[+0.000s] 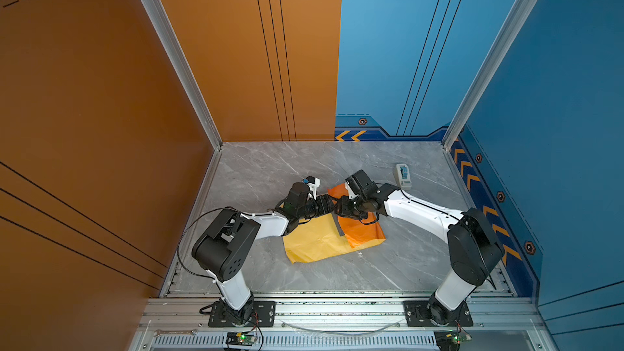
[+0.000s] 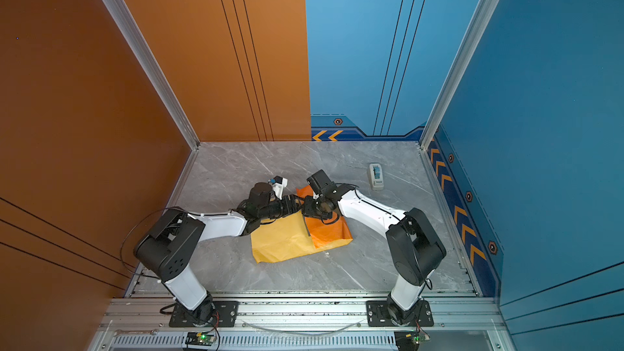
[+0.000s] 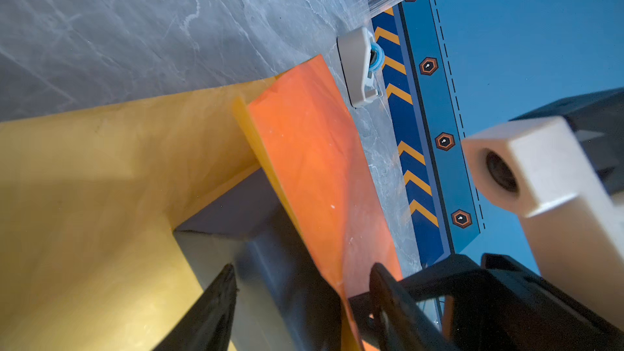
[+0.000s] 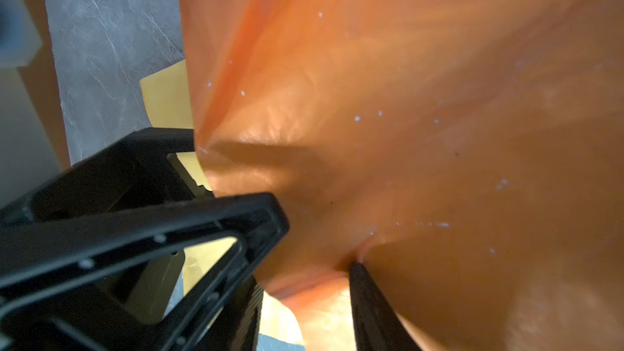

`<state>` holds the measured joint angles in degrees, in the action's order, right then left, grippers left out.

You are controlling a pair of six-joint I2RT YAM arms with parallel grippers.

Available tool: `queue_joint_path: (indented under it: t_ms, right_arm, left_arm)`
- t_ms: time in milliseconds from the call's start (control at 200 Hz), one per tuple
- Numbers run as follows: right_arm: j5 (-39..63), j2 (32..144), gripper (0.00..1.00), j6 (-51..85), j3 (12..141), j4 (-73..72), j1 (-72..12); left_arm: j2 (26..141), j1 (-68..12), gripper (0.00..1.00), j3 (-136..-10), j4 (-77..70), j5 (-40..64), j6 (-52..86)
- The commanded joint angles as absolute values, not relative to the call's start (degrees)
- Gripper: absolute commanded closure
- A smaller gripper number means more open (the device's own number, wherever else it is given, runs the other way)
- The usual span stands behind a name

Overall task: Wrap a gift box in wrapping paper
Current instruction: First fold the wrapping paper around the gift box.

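Observation:
The wrapping paper (image 1: 317,241) lies mid-table, pale yellow face up, with an orange flap (image 1: 363,231) folded up and over from the right. The dark gift box (image 3: 270,265) stands on the yellow face under that flap. Only a dark edge of the box (image 1: 338,227) shows in both top views. My left gripper (image 3: 304,271) is part open around the box, one finger on its bare side and the other against the orange flap. My right gripper (image 4: 307,278) faces it tip to tip. It is open, with the orange flap (image 4: 405,113) bulging loosely between its fingers.
A white tape dispenser (image 1: 403,175) with a blue roll stands at the back right, near the blue wall. Orange and blue walls close in the grey marble table (image 1: 270,170) on three sides. A metal rail with a wrench (image 1: 175,332) runs along the front.

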<state>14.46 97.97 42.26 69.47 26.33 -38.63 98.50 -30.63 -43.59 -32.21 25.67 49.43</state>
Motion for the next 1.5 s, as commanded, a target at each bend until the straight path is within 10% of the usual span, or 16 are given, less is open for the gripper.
queue_joint_path:
  t_ms: [0, 491, 1492]
  right_arm:
    - [15.29, 98.18, 0.54, 42.55, 67.94, 25.9, -39.11]
    - [15.95, 87.18, 0.4, 35.17, 70.48, 34.49, -29.4]
    - [6.69, 96.52, 0.39, 28.5, 67.01, 40.13, -28.17]
  left_arm:
    - [98.92, -31.77, 0.41, -44.2, -31.15, 24.74, 49.27]
    - [99.0, -31.64, 0.68, -46.13, -16.86, 20.14, 43.42]
    - [92.96, -33.74, 0.41, -43.96, -20.49, 21.73, 46.97]
